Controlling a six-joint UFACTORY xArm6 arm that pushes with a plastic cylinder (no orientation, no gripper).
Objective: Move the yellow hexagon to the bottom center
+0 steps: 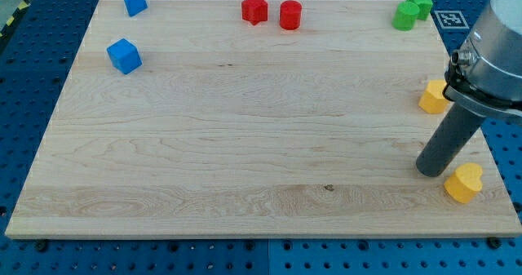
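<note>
My tip (432,170) rests on the board (245,144) near the view's right edge, between the yellow hexagon (433,97) above and yellow heart (464,183) just beside. No fingers: bare rod only.

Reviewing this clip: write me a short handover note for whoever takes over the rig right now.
My tip rests on the board near the view's right edge, between the two yellow blocks.
The yellow hexagon sits above it at the right edge, partly hidden by the arm; the yellow heart lies just lower right of the tip.
Done: nothing visible.
Left: push the hexagon to the bottom centre.
</note>
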